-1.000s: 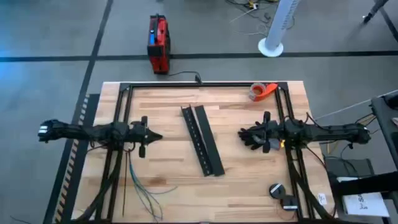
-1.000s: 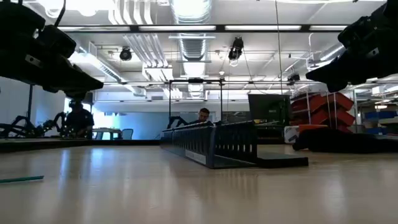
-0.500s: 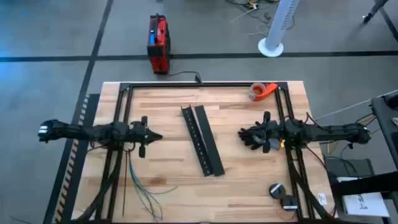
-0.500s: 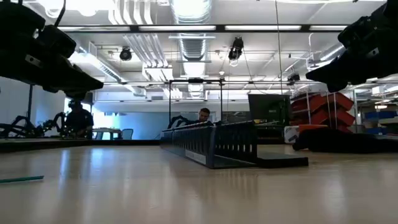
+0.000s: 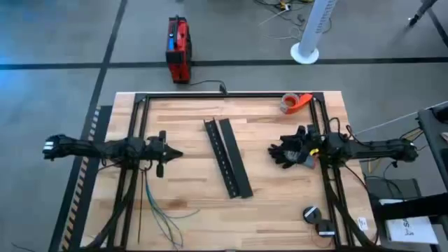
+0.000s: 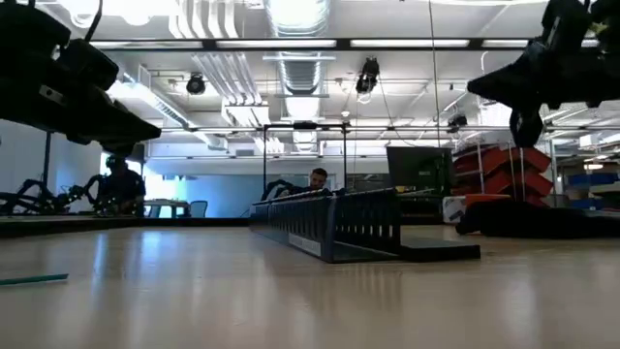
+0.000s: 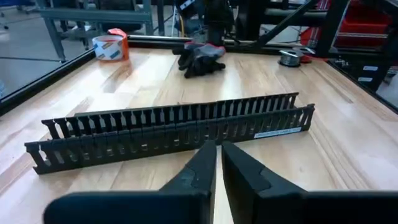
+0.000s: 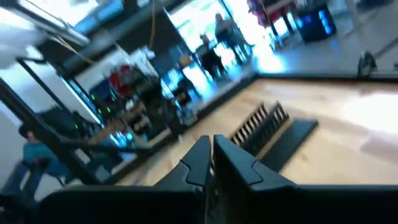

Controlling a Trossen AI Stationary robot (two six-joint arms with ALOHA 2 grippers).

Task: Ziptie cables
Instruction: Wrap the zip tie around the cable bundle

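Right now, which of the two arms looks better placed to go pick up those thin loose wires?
Probably the left. Its hand hovers just above the table on the side where the cables lie. The right hand is beyond the black slotted rail, by the black gloves.

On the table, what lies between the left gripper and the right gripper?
In the high view, a black slotted rail and a flat black strip lie side by side between the left gripper and the right gripper; the wood on either side of them is bare.

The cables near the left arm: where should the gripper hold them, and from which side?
Probably from above, at the upper stretch of the cables, where the strands run close together; lower down they fan apart. The left gripper is nearest.
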